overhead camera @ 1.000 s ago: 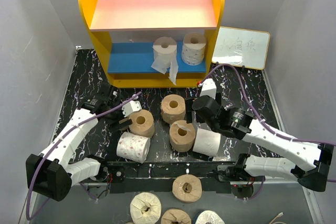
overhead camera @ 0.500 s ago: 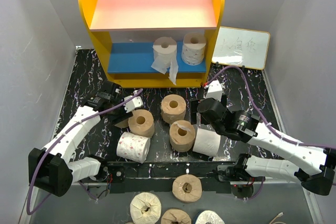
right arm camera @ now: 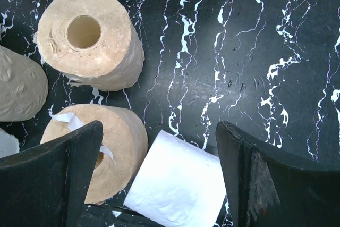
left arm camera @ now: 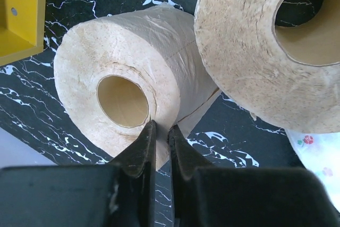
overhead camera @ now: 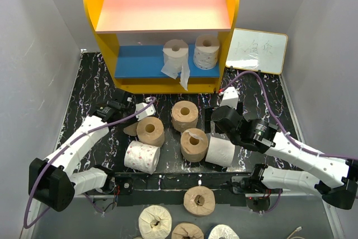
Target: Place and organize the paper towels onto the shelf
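Seen from above, the left gripper (overhead camera: 135, 121) is over the table (overhead camera: 89, 90), half covering a first tan roll (overhead camera: 131, 129). A second tan roll (overhead camera: 150, 131) sits just to its right, with a dotted white roll (overhead camera: 142, 157) in front of that. The shelf (overhead camera: 95, 9) stands ahead, with two white rolls (overhead camera: 175, 54) on its blue board (overhead camera: 134, 60). The right gripper (overhead camera: 222, 121) hangs over the table with a third tan roll (overhead camera: 184, 116) to its left. A fourth tan roll (overhead camera: 193, 144) and a plain white roll (overhead camera: 221, 151) lie close in front of it.

In the left wrist view, the left gripper (left arm camera: 160, 130) is clenched, with only a slit between the fingers (left arm camera: 141, 150). The tips rest on the end face of the first tan roll (left arm camera: 122, 62), just below its hollow. I cannot tell if any paper is caught. The second tan roll (left arm camera: 249, 57) crowds in ahead and to the right.

In the right wrist view, the right gripper (right arm camera: 159, 126) is released, its fingers (right arm camera: 53, 174) wide apart and grasping nothing. The plain white roll (right arm camera: 178, 190) lies between them. The fourth tan roll (right arm camera: 125, 136) is at the left finger, and the third tan roll (right arm camera: 87, 38) is ahead to the left.
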{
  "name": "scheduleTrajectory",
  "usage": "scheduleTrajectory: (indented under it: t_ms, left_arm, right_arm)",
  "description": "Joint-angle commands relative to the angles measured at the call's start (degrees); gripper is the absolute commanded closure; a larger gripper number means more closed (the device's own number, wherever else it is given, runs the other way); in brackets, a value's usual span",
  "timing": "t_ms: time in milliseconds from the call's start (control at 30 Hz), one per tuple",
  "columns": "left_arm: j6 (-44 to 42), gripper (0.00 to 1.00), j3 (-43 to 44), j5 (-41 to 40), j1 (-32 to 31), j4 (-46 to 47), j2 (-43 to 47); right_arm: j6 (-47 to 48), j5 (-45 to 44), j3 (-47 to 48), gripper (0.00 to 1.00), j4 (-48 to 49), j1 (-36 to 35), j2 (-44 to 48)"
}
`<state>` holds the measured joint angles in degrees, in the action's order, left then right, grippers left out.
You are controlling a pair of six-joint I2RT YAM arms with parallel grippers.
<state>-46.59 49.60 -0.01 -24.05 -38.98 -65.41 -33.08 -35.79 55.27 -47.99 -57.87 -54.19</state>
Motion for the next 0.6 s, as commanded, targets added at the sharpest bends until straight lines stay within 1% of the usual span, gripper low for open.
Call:
scheduleTrajectory:
  t_ms: [0,167,300,333,400,433,467,567]
  left_arm:
    - [2.30,1.00,-2.58,1.69,-1.69,-2.89,-0.95]
    - [3.09,1.00,0.72,-2.99,-3.15,-3.41,0.15]
    - [3.59,1.00,4.25,-3.99,-3.36,-5.78,0.87]
    - [4.13,0.92,4.65,-4.43,-3.41,-6.18,0.44]
    - [5.06,0.63,4.89,-5.40,-3.53,-6.73,-0.31]
    - [4.96,0.56,4.57,-5.62,-3.50,-6.58,-0.23]
    - [4.71,0.53,4.13,-5.74,-3.58,-6.19,0.02]
    - [4.27,0.47,3.55,-5.24,-3.78,-5.25,0.87]
  right_arm:
    - [-0.53,-1.94,-0.32,0.13,1.40,-0.05,1.79]
    - [-0.41,-2.14,-0.12,0.13,1.10,-0.03,1.90]
    - [-0.35,-2.12,-0.17,0.13,0.97,-0.05,2.10]
    - [-0.32,-2.13,-0.19,0.13,0.99,-0.05,2.10]
    - [-0.32,-2.07,-0.30,0.13,1.05,-0.05,2.16]
    - [-0.25,-2.07,-0.30,0.12,1.05,-0.04,2.09]
    - [-0.23,-2.05,-0.25,0.12,1.05,-0.04,2.01]
    - [-0.20,-1.82,-0.15,0.12,1.05,-0.03,1.95]
